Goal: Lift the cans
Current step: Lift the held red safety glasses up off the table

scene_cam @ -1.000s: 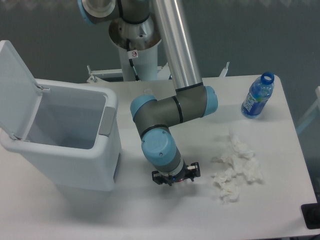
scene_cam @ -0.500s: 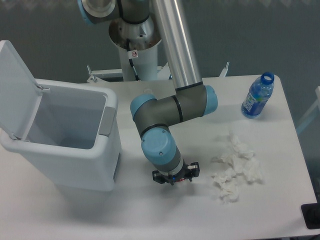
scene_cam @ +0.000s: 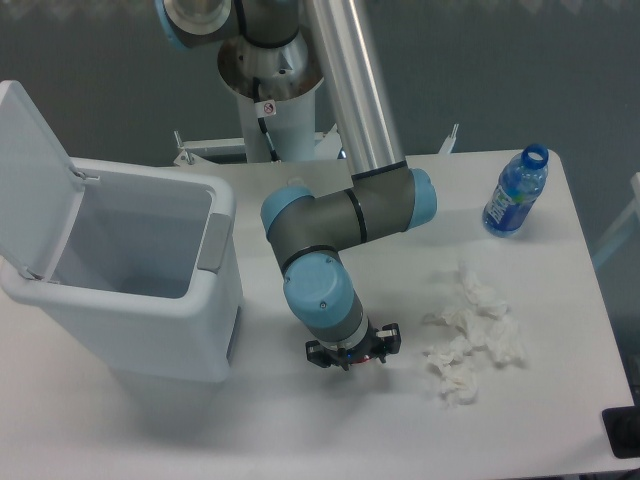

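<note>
Broad white table (scene_cam: 300, 440) underneath everything. At the left, tall white plastic bin (scene_cam: 215, 300) with hinged lid flipped up and back, mouth open. Rising from the rear mount, grey-and-silver robot arm with pale blue joint caps (scene_cam: 345, 220), folded down so that the wrist points at the tabletop just beside the bin's right wall. Far right rear, clear plastic bottle with blue label and blue cap (scene_cam: 515, 195), upright and well apart from the arm. Right of the wrist, loose heap of crumpled white tissue (scene_cam: 470, 340), near but not touching. Smallest of all, black two-finger gripper (scene_cam: 350, 357), down at table level, seen only as a dark bracket under the wrist.

The fingers are apart and closing: small, but visible beneath the wrist. Cannot tell whether they are clamped on anything: too small to read. A faint trace of red shows between the black parts, too slight to call a can. No crushed red metal can visible anywhere on the table; if present, most likely hidden directly below the wrist, or already in the bin, where the floor cannot be seen.

Judged as the grasping step: tool lowered, lift not yet made. Next calls for a firm squeeze, then a straight vertical rise clear of the bin wall.
</note>
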`<state>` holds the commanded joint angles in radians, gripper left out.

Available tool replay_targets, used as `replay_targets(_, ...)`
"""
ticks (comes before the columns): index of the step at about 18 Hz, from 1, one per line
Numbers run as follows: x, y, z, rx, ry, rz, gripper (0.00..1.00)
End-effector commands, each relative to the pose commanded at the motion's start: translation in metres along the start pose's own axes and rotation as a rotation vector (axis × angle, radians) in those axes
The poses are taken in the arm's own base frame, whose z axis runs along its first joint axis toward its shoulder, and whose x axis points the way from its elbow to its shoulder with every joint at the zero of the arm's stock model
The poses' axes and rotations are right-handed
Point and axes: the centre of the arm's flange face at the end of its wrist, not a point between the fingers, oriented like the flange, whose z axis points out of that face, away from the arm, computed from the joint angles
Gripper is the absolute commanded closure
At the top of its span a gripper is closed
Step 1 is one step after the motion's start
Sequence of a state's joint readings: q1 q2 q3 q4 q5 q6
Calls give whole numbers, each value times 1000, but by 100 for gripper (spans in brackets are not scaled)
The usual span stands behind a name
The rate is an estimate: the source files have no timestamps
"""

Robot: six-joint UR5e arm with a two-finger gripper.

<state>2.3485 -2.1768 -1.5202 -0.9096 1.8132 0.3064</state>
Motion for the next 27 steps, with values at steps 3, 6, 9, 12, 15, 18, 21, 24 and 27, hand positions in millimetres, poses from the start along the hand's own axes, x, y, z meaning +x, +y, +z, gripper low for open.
replay_targets(3, -11, 2, -12, 14, -7, 90, 49)
replay_targets(6, -25, 6, -38, 47, -23, 142, 50)
replay_targets(9, -42, 10, -68, 88, -44, 196, 50)
replay_targets(12, -43, 17, -98, 138, -28, 283, 49)
replay_targets(15, -44, 25, -122, 164, -2, 354, 50)
replay_targets(18, -48, 30, -147, 248, 52, 417, 50)
replay_targets(21, -50, 33, -159, 345, 144, 486, 50)
replay_targets(24, -52, 41, -170, 335, 153, 520, 50)
replay_targets(27, -62, 51, -178, 319, 161, 561, 51)
